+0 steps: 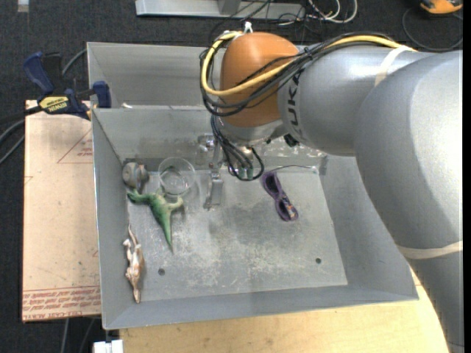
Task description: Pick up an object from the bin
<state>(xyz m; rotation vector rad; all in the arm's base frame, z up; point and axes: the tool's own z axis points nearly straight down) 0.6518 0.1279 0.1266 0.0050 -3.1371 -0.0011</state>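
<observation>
My gripper (213, 197) hangs below the orange wrist cover in the upper middle of the bin, its tip low near the floor. Just left of it stands a clear glass cup (175, 176). A green toy dinosaur (160, 207) lies below and left of the cup. A pair of purple sunglasses (279, 195) lies to the right of the gripper, apart from it. Nothing shows held in the gripper.
A small grey lump (135, 173) sits by the left wall beside the cup. A pale brown toy lizard (133, 263) lies along the left wall lower down. The arm covers the bin's right side and its back right corner.
</observation>
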